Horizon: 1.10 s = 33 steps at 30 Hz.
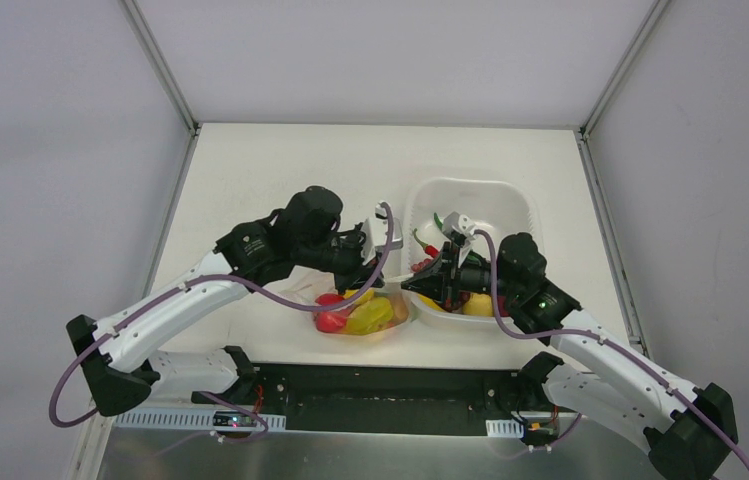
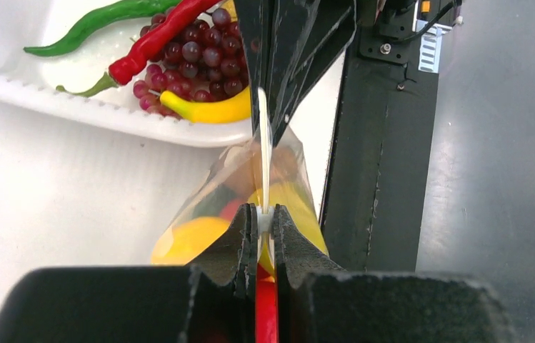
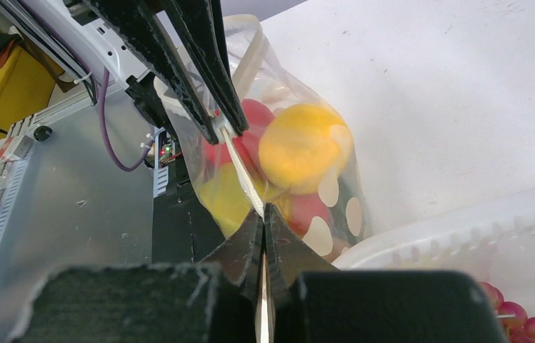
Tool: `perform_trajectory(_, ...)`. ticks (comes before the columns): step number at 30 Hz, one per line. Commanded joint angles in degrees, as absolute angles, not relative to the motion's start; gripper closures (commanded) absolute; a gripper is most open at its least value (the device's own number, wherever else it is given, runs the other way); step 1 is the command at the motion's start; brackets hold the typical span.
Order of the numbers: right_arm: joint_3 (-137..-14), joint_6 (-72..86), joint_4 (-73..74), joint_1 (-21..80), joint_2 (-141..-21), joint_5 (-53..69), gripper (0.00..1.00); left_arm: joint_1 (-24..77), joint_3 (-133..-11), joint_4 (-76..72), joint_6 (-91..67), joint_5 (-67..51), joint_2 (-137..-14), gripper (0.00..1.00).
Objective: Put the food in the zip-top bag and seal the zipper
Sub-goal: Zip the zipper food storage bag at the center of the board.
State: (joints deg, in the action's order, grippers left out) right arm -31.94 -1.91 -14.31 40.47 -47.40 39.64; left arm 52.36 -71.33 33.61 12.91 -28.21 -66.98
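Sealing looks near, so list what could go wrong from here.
1. The left gripper and right gripper pinch the clear zipper strip, yet purple grapes lie in the white plastic basket: sealing may shut them out.
2. A round orange fruit bulges the clear dotted bag near the strip, perhaps blocking closure.

Setting: robotics lab, enclosed test cell.
Enclosure: plain grey panels (image 1: 50,150) on three sides, joined by aluminium corner posts (image 1: 162,65).
Counter: bare white top (image 1: 280,170).
Mounting: left arm (image 1: 180,305) and right arm (image 1: 610,365), white and black, bolted side by side to a black rail (image 1: 380,385).
Wiring: exposed purple cables (image 1: 51,400), slotted cable duct (image 1: 165,418), small lit circuit board (image 1: 235,421).
Base: brushed metal sheet (image 1: 350,460).
Props: glossy toy food (image 1: 368,316), white plastic basket (image 1: 510,195).
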Motion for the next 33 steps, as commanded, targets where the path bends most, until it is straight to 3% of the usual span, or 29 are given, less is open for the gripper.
perform_trajectory(1,-31.5,-1.6,-16.2,39.9,-45.7,36.4,1.00,50.9,-68.7,39.2,13.9,-24.6,-60.1,1.00)
perform_trajectory(7,-31.1,-1.1,-16.8,39.9,-46.1,35.9,1.00,50.3,-65.1,40.2,13.8,-19.9,-54.7,1.00)
perform_trajectory(13,-33.6,-1.3,-15.7,40.0,-49.1,45.0,1.00,50.0,-62.8,35.8,12.2,-21.3,-52.3,1.00)
perform_trajectory(15,-35.1,-2.7,-14.2,40.1,-50.3,47.7,0.92,50.0,-63.1,33.9,11.3,-23.0,-53.2,1.00)
perform_trajectory(17,-37.3,-5.0,-11.9,40.2,-51.8,49.9,0.69,50.0,-64.2,33.2,10.8,-25.0,-55.1,1.00)
perform_trajectory(20,-40.6,-8.6,-8.0,40.3,-53.2,49.9,0.43,50.0,-67.1,34.2,10.5,-27.7,-58.1,1.00)
perform_trajectory(23,-43.2,-12.4,-5.4,40.5,-54.8,49.4,0.30,50.0,-68.7,35.2,10.6,-28.9,-59.9,1.00)
perform_trajectory(29,-47.9,-19.6,0.9,41.1,-60.1,51.1,0.28,50.0,-69.0,34.7,10.7,-30.4,-60.8,1.00)
perform_trajectory(33,-48.7,-22.1,1.0,41.6,-61.2,52.2,0.35,50.0,-69.1,34.8,10.6,-30.9,-61.0,1.00)
